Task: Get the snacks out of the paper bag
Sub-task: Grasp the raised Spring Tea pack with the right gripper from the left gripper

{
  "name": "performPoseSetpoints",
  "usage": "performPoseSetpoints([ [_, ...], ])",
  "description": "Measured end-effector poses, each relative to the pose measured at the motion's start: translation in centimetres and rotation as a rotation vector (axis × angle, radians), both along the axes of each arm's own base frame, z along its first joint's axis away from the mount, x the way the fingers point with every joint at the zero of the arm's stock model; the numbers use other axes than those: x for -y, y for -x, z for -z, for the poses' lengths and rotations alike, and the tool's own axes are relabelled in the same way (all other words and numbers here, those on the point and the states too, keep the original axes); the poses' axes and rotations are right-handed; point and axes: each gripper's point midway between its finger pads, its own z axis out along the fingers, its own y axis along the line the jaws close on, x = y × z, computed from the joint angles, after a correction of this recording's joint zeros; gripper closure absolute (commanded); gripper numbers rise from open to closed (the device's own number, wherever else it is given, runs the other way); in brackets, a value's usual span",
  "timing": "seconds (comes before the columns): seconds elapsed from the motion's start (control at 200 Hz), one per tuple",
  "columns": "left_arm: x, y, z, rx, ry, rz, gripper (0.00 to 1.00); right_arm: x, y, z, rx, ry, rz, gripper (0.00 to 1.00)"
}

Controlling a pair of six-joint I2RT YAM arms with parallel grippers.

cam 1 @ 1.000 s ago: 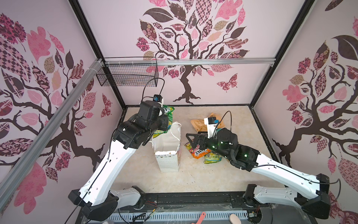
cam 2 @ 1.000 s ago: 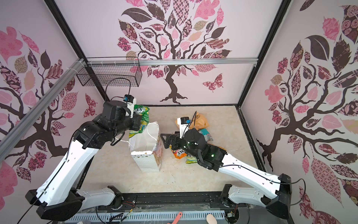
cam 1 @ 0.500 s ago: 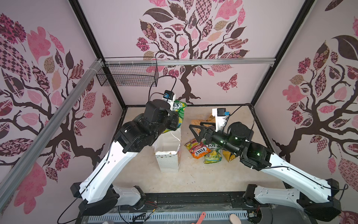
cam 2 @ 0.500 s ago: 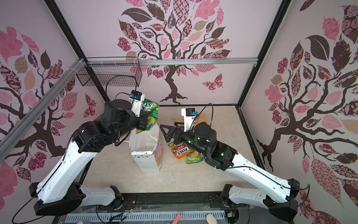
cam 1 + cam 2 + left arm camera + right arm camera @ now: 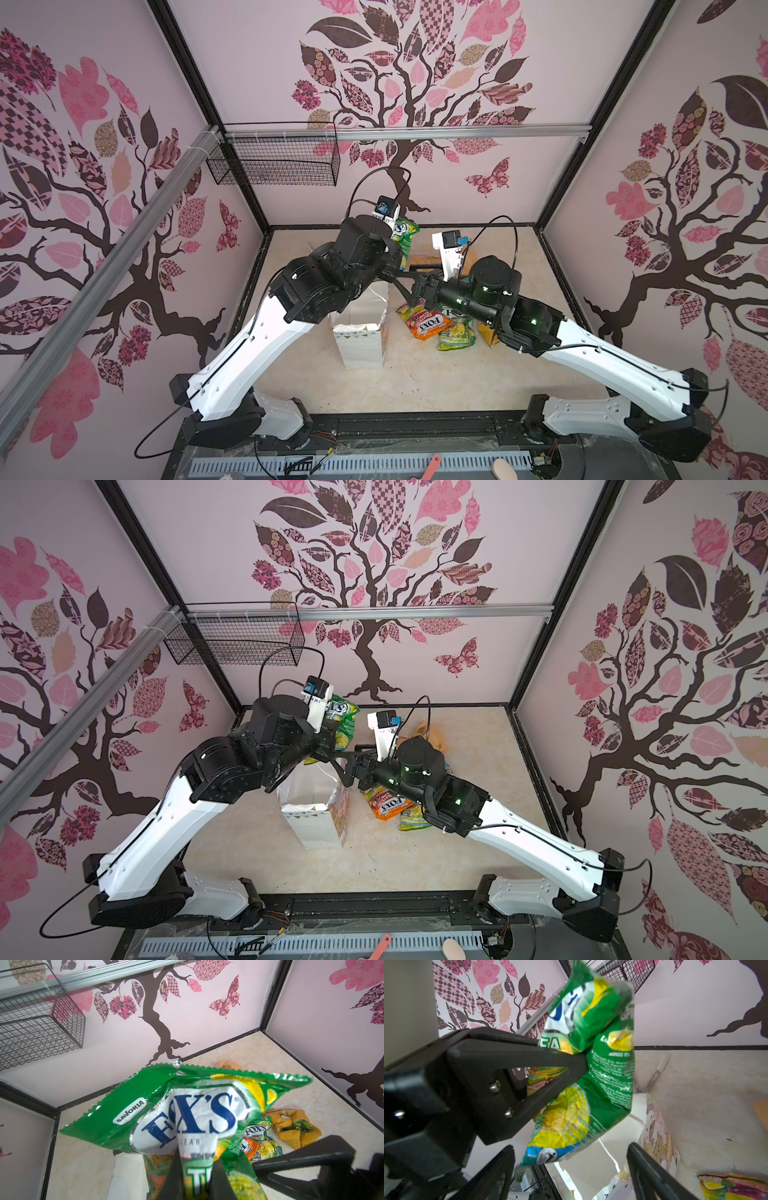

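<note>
Nearest me, toward the front edge of the worktop point(image 5: 457, 386) and a little left of its middle, the paper bag point(image 5: 361, 347) stands upright with its mouth open. In both top views my left arm covers part of its rim. Just to its right the orange-red FOX'S packet point(image 5: 424, 325) and the green-yellow FOX'S packet point(image 5: 456, 334) lie flat, their edges overlapping.

Above the bag's far rim my left claw point(image 5: 196, 1157) is clamped on the green FOX'S packet point(image 5: 187, 1109). It pinches the crumpled packet near its middle and holds it up over the bag's mouth. My right claw point(image 5: 571, 1147) reaches in from the right with its fingers apart, one on each side of the packet's lower end. I cannot tell whether either finger touches it.

Farther back, the tan-orange packet point(image 5: 291, 1124) lies toward the back edge, right of the middle. A wire basket point(image 5: 282, 166) hangs on the back wall near the left corner.
</note>
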Motion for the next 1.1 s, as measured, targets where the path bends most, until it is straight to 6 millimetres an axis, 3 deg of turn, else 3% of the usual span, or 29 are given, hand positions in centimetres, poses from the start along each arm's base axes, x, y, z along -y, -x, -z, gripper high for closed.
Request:
performPoseSetpoints([
  [0.085, 0.3, 0.2, 0.1, -0.010, 0.011, 0.017, 1.00, 0.0, -0.1, -0.1, 0.010, -0.001, 0.003, 0.29],
  [0.3, 1.1, 0.8, 0.1, -0.040, 0.054, 0.057, 1.00, 0.2, -0.4, -0.5, 0.028, -0.003, 0.025, 0.30],
  [0.43, 1.3, 1.2, -0.3, -0.048, 0.092, 0.074, 1.00, 0.2, -0.4, -0.6, 0.039, -0.004, 0.029, 0.38],
  [0.545, 1.4, 1.4, -0.5, -0.049, 0.110, 0.083, 1.00, 0.2, -0.4, -0.8, 0.044, -0.009, 0.030, 0.51],
  [0.765, 1.6, 1.3, -0.6, -0.043, 0.120, 0.085, 1.00, 0.3, -0.6, -0.9, 0.053, -0.007, 0.044, 0.86],
  [0.925, 1.5, 1.3, -0.5, -0.037, 0.121, 0.088, 0.72, 0.5, -0.9, -0.5, 0.045, 0.003, 0.065, 0.93],
  [1.1, 1.1, 1.7, -1.1, -0.012, 0.142, 0.094, 0.50, 1.0, -1.5, 0.1, 0.043, 0.027, 0.105, 1.00],
])
